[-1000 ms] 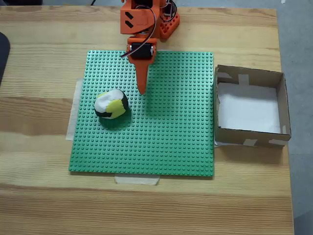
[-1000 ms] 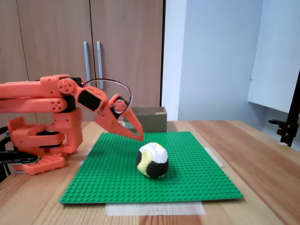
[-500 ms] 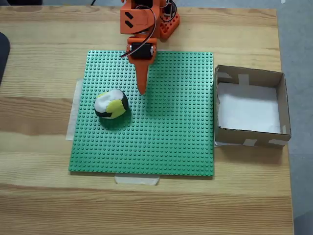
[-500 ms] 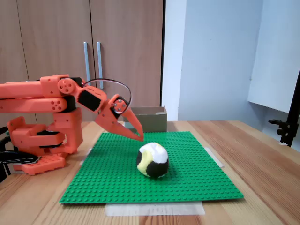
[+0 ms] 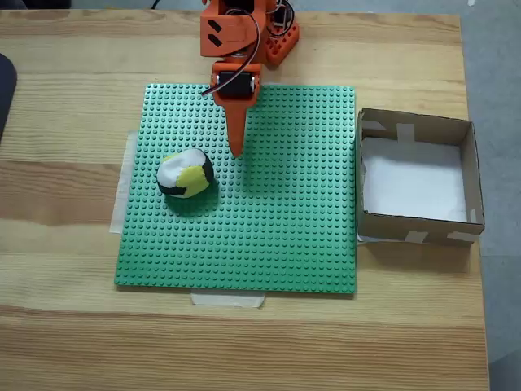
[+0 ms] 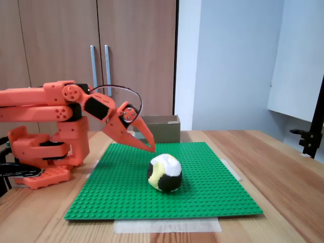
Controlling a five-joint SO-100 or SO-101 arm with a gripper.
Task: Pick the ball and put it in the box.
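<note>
The ball point(image 5: 186, 173), patched white, yellow and black, rests on the left part of the green studded baseplate point(image 5: 277, 220); in a fixed view from the side the ball point(image 6: 165, 173) sits mid-plate. My orange gripper point(image 5: 237, 151) hangs shut above the plate, its tip a little up and to the right of the ball and apart from it. From the side the gripper point(image 6: 152, 148) points down, just behind the ball. The brown cardboard box point(image 5: 466, 167) with a white floor stands off the plate's right edge, and the box point(image 6: 161, 127) shows behind the plate from the side.
The arm's orange base point(image 5: 244, 32) sits at the plate's far edge, and from the side the base point(image 6: 45, 152) stands at the left. Pale tape strips point(image 5: 228, 299) hold the plate to the wooden table point(image 5: 73, 98). Wooden cabinet doors point(image 6: 101, 50) stand behind.
</note>
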